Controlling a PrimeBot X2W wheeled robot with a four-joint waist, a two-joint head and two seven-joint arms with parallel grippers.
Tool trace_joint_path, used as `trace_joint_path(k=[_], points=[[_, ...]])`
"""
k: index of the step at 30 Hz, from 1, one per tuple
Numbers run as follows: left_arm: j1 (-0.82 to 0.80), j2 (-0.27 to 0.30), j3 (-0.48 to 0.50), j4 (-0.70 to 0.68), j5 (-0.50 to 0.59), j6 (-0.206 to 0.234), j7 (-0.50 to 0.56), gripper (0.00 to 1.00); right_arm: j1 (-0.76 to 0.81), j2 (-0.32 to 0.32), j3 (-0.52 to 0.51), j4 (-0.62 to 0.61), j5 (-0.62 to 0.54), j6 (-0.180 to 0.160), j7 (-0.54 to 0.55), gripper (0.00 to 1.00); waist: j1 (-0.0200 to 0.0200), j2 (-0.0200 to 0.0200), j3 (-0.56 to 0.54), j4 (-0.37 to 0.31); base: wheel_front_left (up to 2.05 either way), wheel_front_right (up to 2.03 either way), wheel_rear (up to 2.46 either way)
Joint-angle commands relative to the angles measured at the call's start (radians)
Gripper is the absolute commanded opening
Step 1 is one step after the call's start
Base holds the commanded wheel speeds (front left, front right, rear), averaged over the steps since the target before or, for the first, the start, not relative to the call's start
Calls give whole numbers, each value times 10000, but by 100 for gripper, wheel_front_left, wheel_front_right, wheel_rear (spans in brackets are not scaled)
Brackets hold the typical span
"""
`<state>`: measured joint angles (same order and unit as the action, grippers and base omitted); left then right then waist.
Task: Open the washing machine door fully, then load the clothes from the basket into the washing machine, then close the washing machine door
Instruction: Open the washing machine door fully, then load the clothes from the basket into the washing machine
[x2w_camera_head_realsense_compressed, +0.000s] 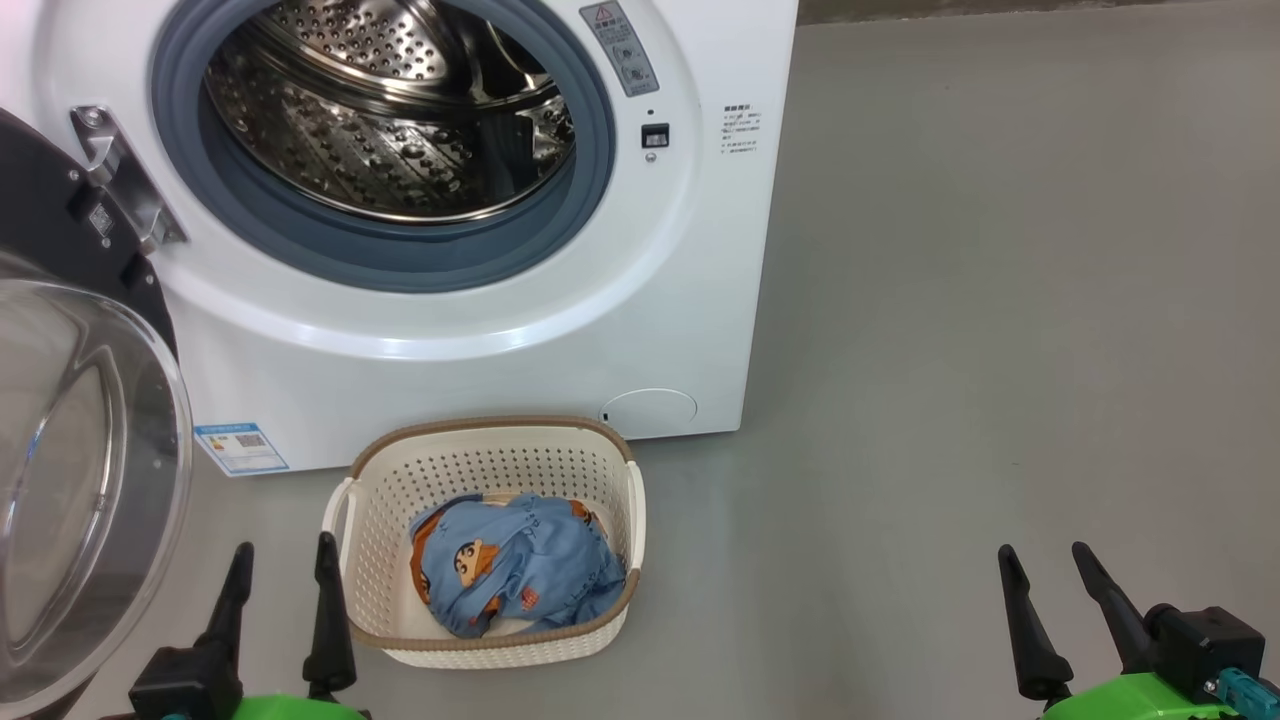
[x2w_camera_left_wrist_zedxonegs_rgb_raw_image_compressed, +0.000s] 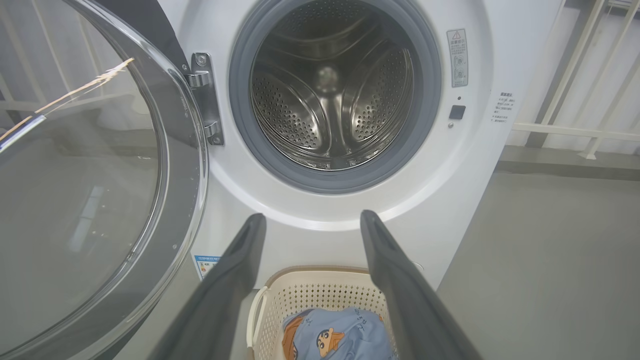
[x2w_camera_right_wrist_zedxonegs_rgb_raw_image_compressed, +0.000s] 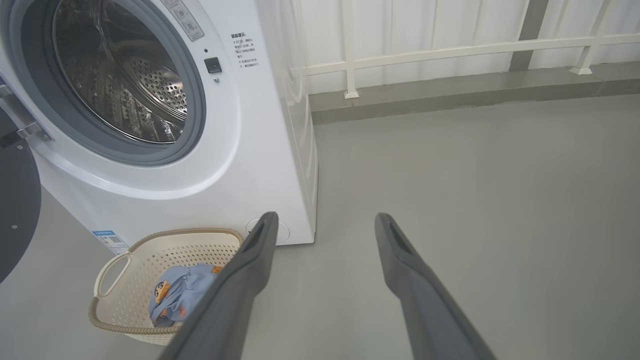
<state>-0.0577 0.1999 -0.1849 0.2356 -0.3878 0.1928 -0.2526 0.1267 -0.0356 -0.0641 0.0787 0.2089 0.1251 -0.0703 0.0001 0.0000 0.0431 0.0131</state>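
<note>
Clothes (x2w_camera_head_realsense_compressed: 515, 565) in basket (x2w_camera_head_realsense_compressed: 490, 445) beside left hand (x2w_camera_head_realsense_compressed: 285, 545)

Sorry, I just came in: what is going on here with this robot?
A robot is doing laundry. The washing machine door stands open at the left, and the drum looks empty. The clothes lie in the basket on the floor before the washing machine. The left gripper and the right gripper are both open and hold nothing, so loading has not started.

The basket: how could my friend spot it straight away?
Find the big white washer with its door open. On the grey floor just before it sits the basket, cream with holes and a brown rim. It alone holds blue cartoon clothes.
</note>
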Motion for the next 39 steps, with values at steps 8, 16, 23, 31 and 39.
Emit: trace_joint_path(k=[8, 16, 23, 31, 39], points=[[-301, -26, 484, -149, 299, -97, -90, 100, -375, -146, 270, -247, -171, 56, -16, 100, -1, 0, -49, 15, 0, 0, 0], [-257, -79, 604, -9, 416, -111, -91, 100, -355, -146, 304, -176, -132, 56, -59, 100, -1, 0, -123, 5, 0, 0, 0], [-270, -58, 628, -15, 527, -154, -91, 100, -354, -146, 330, -160, -86, 56, -82, 100, -1, 0, -116, -13, 37, -37, 0], [-319, -8, 575, 44, 693, -140, -91, 100, -374, -146, 323, -147, -64, 56, -118, 100, -1, 0, -37, -2, 129, -129, 0], [-329, -15, 574, 87, 719, -172, -91, 100, -410, -146, 331, -166, -88, 56, -112, 100, -1, 0, -17, 36, 92, -92, 0]])
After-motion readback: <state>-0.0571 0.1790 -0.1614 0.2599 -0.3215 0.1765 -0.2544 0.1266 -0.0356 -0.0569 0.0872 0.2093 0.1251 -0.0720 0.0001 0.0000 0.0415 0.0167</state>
